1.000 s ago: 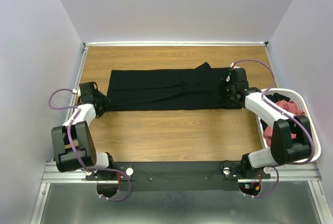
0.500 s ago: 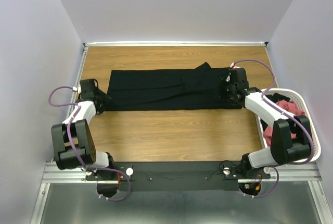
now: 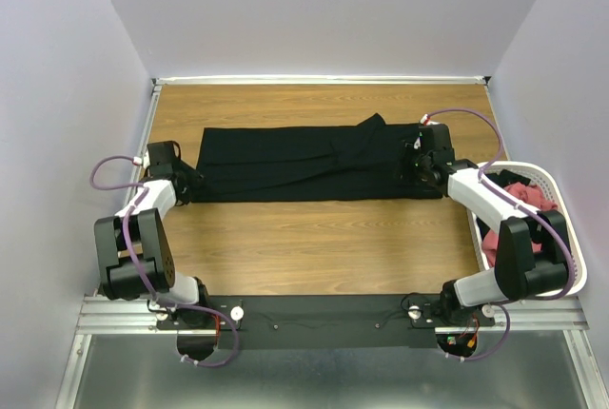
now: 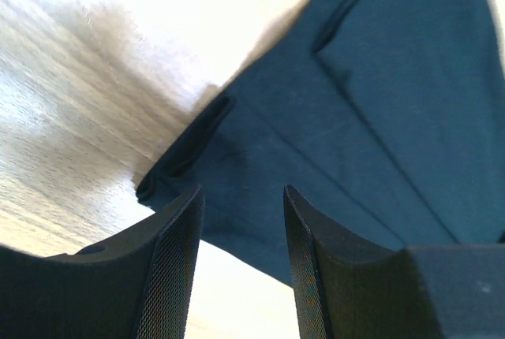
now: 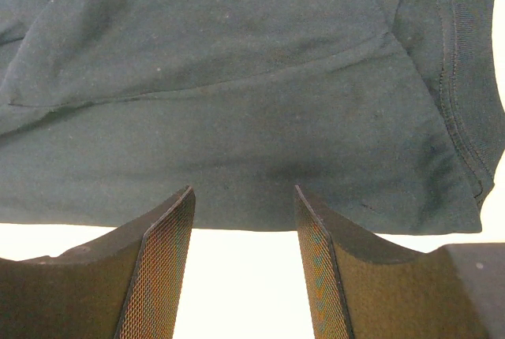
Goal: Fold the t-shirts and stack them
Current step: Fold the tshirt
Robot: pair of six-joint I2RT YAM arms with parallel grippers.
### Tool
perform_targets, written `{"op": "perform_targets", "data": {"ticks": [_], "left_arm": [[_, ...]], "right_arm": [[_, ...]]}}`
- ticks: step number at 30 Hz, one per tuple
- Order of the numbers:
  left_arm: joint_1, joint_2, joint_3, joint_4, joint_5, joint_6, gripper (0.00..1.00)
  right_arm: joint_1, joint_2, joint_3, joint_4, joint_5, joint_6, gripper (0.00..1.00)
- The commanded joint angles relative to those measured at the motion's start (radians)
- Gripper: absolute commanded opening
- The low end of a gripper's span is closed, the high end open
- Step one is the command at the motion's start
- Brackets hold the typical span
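Note:
The black t-shirt [image 3: 295,166] lies flat on the wooden table [image 3: 314,247], folded into a long strip running left to right. My left gripper [image 3: 187,185] is open at the strip's near left corner. In the left wrist view the cloth [image 4: 379,102] lies just beyond the open fingers [image 4: 177,236] of that gripper [image 4: 241,197]. My right gripper [image 3: 416,166] is open at the strip's right end. In the right wrist view the gripper [image 5: 245,197] is low over the shirt's near edge [image 5: 237,79], with nothing between the jaws. Salmon-red t-shirts [image 3: 521,195] lie bunched in the basket.
A white mesh basket [image 3: 521,166] stands at the table's right edge, beside the right arm. Purple walls close in the table at the left, back and right. Bare wood shows in front of the shirt and behind it.
My left gripper has shifted slightly toward the far side at the shirt's left end. The right arm and the shirt have not moved.

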Motion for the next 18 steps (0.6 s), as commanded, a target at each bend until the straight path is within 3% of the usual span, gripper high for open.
{"op": "perform_targets", "data": {"ticks": [1, 11, 18], "left_arm": [[-0.007, 0.037, -0.028, 0.037, -0.012, -0.021, 0.53], [-0.008, 0.090, -0.051, 0.075, -0.046, -0.018, 0.51], [-0.009, 0.070, -0.037, 0.063, -0.046, -0.011, 0.37]], "right_arm": [[0.005, 0.014, -0.007, -0.005, 0.021, -0.007, 0.61], [0.005, 0.037, -0.005, -0.003, 0.002, -0.006, 0.61], [0.005, 0.040, -0.005, -0.003, -0.001, -0.006, 0.61]]}}
